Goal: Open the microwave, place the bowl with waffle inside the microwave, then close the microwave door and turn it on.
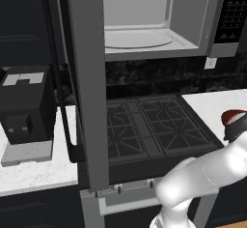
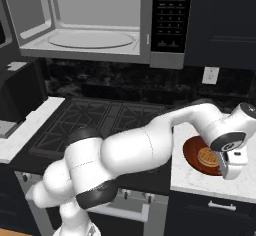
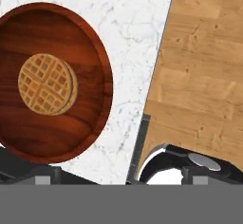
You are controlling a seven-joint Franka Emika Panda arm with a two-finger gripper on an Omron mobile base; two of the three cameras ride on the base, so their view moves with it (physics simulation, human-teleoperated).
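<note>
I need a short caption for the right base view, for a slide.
Microwave door open, the arm's open gripper hovers over the bowl with waffle on the white counter beside the stove.

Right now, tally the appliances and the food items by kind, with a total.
Microwave, door open: 1
Coffee machine: 1
Stovetop: 1
Bowl: 1
Waffle in the bowl: 1
Total: 5

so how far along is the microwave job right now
Done: the microwave door is swung open, showing the turntable inside the microwave. In hand: the open hand hovers over the bowl with waffle, which sits on the counter, not gripped. Left: lift the bowl in, shut the door, switch it on.
</note>
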